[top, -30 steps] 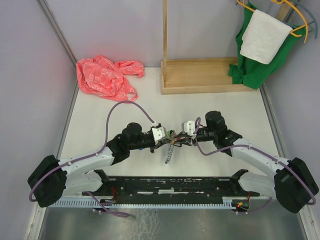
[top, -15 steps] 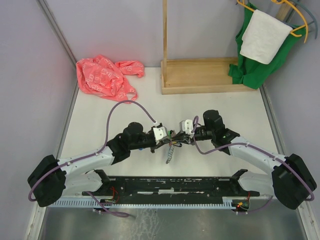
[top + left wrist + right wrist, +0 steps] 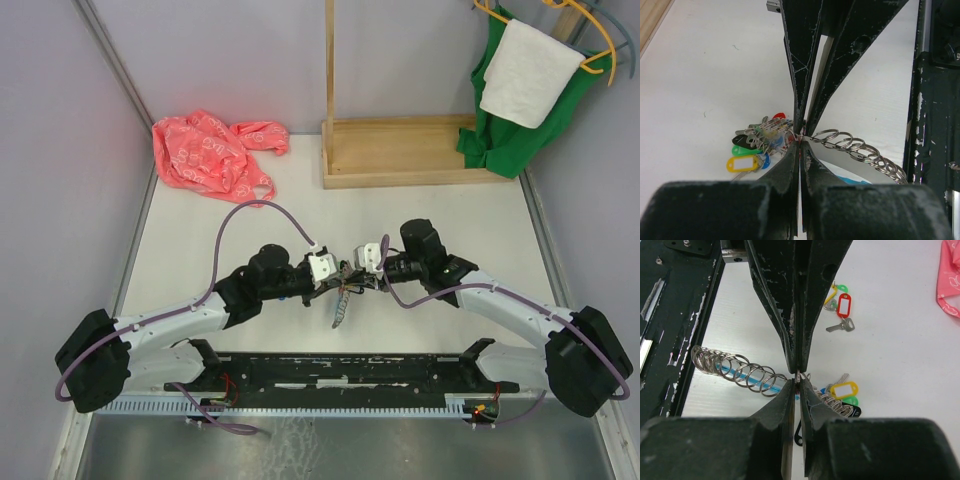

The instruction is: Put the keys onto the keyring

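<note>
Over the table [image 3: 190, 260], the right arm [image 3: 480, 295] has slid a bit left since a second ago, so its wrist sits closer to the left one, which hasn't really budged. The left gripper [image 3: 800, 137] is clamped tight on the keyring [image 3: 860, 151] wire. The right gripper [image 3: 797, 376] has squeezed in and now pinches the same ring just beside it. So the ring's held between them at mid-table, coil trailing off, tagged keys [image 3: 756, 146] bunched by the pinch. A red-tagged key [image 3: 842, 307] lies apart.
</note>
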